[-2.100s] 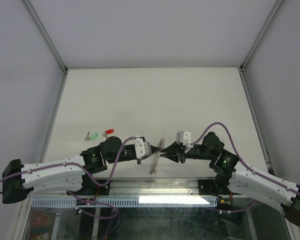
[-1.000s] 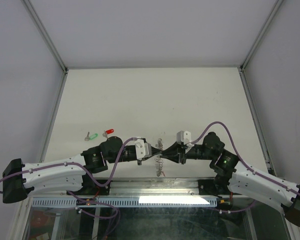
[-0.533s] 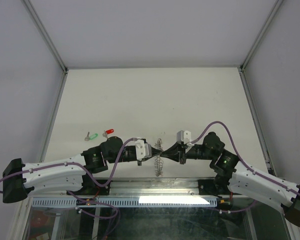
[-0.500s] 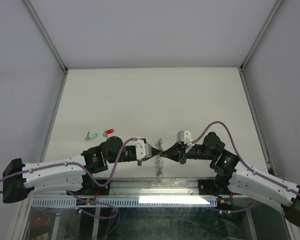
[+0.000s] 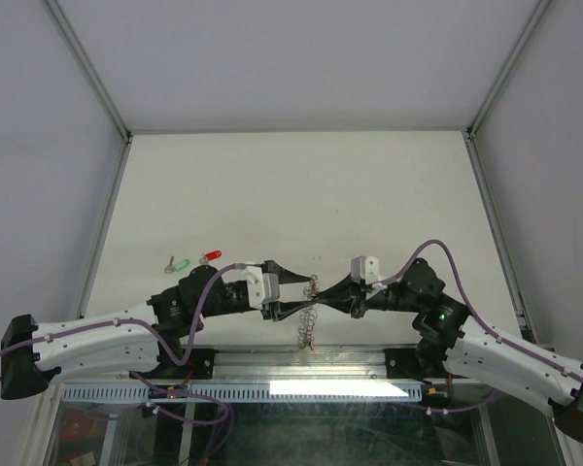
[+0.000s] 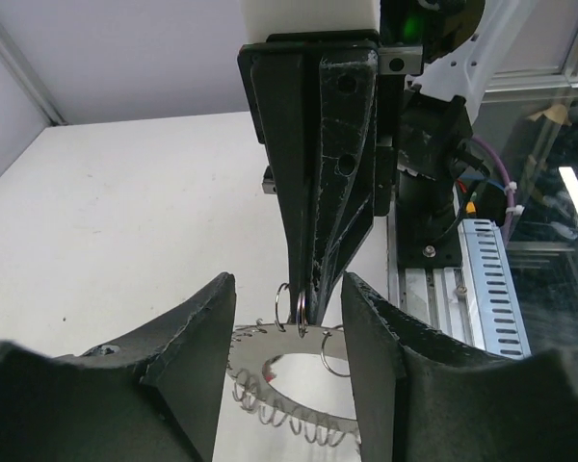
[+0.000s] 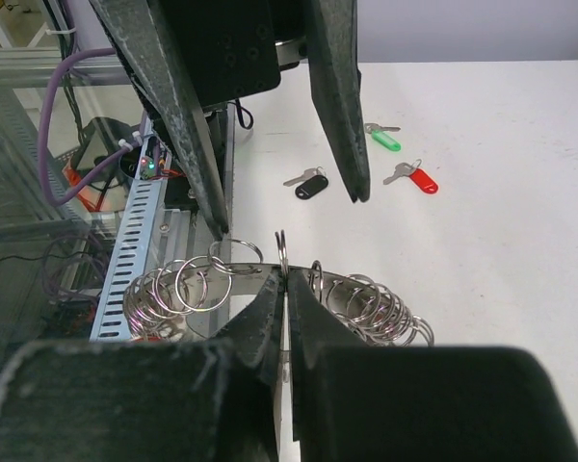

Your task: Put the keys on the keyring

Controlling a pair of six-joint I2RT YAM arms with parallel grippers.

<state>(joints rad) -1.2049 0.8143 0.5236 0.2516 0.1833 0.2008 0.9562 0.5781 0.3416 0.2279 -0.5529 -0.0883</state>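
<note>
No text, label, brand, number or sign can be read in any view

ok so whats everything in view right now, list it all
keyring: 1, grey, between the two grippers
small wire rings: many, silver, hanging around the keyring's rim
green key: 1, on the table, left side
red key: 1, beside the green key
black key: 1, near the red key, closer to the rail
table: 1, white
rail: 1, metal, along the near table edge
left gripper: 1, black fingers open around the keyring
right gripper: 1, black fingers shut on the keyring's rim
</note>
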